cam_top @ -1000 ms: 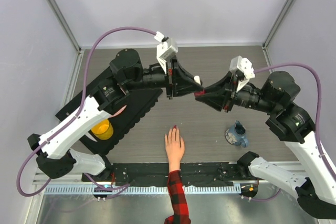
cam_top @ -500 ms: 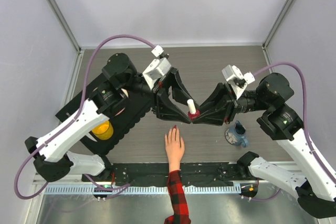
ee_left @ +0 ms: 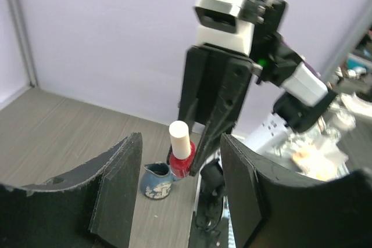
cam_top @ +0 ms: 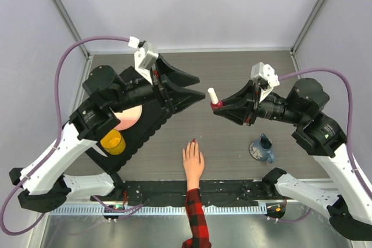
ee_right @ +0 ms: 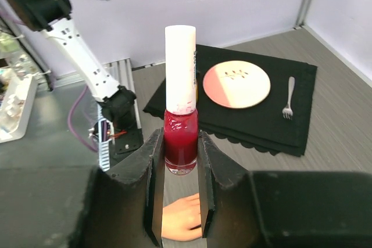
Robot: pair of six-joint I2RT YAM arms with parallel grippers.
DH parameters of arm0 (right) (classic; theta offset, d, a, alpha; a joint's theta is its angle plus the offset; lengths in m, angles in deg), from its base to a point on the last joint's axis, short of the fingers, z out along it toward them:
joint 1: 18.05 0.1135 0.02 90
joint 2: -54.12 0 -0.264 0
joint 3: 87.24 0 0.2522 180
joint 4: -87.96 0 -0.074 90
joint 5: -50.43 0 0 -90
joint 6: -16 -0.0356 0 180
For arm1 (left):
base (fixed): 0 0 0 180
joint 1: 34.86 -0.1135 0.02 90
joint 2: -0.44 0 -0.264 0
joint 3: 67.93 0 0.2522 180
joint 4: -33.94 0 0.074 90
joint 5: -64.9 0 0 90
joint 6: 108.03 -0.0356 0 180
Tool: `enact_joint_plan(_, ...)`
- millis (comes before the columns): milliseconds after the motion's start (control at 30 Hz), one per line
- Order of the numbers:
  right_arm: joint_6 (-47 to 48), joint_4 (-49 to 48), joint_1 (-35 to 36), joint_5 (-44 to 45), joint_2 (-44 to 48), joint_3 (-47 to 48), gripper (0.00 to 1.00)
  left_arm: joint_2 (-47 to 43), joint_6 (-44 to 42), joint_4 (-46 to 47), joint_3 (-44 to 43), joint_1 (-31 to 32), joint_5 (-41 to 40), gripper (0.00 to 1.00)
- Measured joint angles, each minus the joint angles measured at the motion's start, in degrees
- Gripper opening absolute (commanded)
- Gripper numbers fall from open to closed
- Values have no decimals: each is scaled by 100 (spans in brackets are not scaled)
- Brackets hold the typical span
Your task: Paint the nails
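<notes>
The right gripper clamps a small red polish bottle with a white cap upright over the middle of the grey table. The left gripper faces it, jaws spread and empty. The nails tip a pale hand in a plaid sleeve lying flat at the table's near edge.

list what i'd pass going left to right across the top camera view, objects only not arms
yellow cup → pale hand in plaid sleeve → red polish bottle → blue mug
</notes>
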Motion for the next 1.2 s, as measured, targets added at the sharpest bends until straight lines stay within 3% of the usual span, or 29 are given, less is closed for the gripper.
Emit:
enact_joint_plan(233, 83, 101, -2, 533, -50, 0, 1, 378, 564, 404, 208, 35, -553, 58)
enact_joint_plan(400, 107, 94, 0, 704, -35, 0, 1, 693, 710, 470, 192, 153, -564, 49)
enact_joint_plan(433, 109, 96, -2, 726, -37, 0, 1, 741, 726, 470, 179, 166, -557, 42)
enact_joint_plan(467, 109, 94, -2, 745, -37, 0, 1, 778, 726, 470, 164, 177, -551, 20)
enact_joint_plan(500, 109, 90, -2, 763, -35, 0, 1, 822, 739, 468, 146, 184, -505, 9)
enact_joint_plan(533, 105, 85, -2, 765, -35, 0, 1, 861, 748, 461, 127, 184, -452, 1)
enact_joint_plan(567, 79, 92, -2, 785, -26, -2, 1, 896, 673, 450, 98, 184, -343, 0)
enact_joint_plan(667, 11, 52, -17, 684, 9, -22, 1, 968, 542, 468, 4, 144, 76, 0)
enact_joint_plan(767, -212, -151, -35, 42, 68, -162, 1, 1060, 365, 603, -109, 63, 1154, 0)
enact_joint_plan(900, -1172, -1346, -48, -1517, 175, -632, 1, 1054, 570, 1665, 107, 63, 2916, 0)
enact_joint_plan(1000, -1727, -2122, -20, -2186, 175, -916, 1, 1027, 603, 2055, 223, 74, 3609, 0)
enact_joint_plan(1067, -1882, -2280, -9, -2400, 155, -946, 1, 1027, 566, 2100, 234, 76, 3799, 31)
enact_joint_plan(1133, -1928, -2308, -9, -2492, 136, -946, 1, 1014, 424, 2037, 227, 79, 3862, 49)
enact_joint_plan(1200, -1836, -2173, -11, -2452, 136, -907, 1, 973, 136, 1641, 179, 96, 3871, 55)
